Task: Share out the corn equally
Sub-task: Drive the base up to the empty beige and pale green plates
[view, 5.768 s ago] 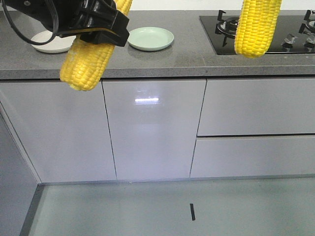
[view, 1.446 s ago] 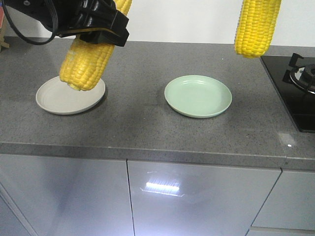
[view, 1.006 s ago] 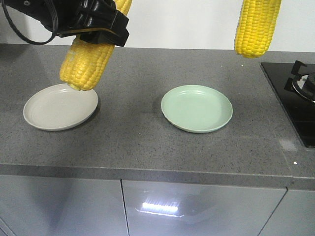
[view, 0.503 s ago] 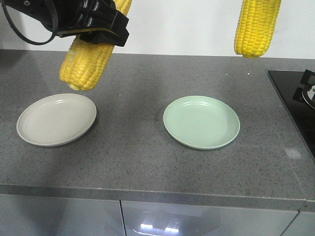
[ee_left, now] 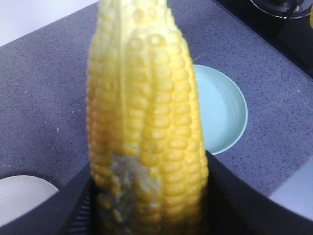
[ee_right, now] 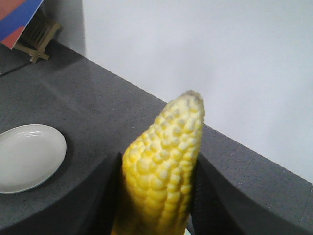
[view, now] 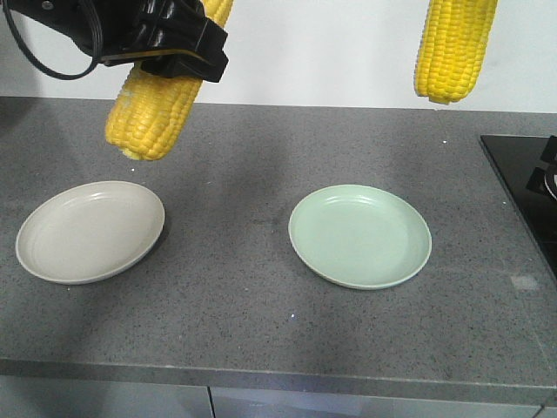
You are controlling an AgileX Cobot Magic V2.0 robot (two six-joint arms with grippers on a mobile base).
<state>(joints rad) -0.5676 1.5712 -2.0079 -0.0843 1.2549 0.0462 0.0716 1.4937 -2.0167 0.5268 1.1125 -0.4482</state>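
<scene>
Corn as two bright yellow husked cobs, both up in the air over the grey speckled stone countertop (view: 235,296). Left cob (view: 150,109): long axis tilted, lower end pointing down and to the left, hanging over the far rim of the round beige plate (view: 87,231) in the front view, not touching it. Pinched partway up by the black left gripper (view: 178,48), jaws pressed against both flanks. Right cob (view: 452,48): nearly upright, broad blunt end pointing straight down, higher than and well apart from the round pale green plate (view: 359,235). Clamped between the dark jaws of the right gripper (ee_right: 156,196), seen only from the right wrist. Plates side by side, apart from each other. Black glass hob (view: 526,187) at the right edge. Red and blue panel on a small wooden stand (ee_right: 29,24) at the far corner of the counter; any writing on it too small to tell.
</scene>
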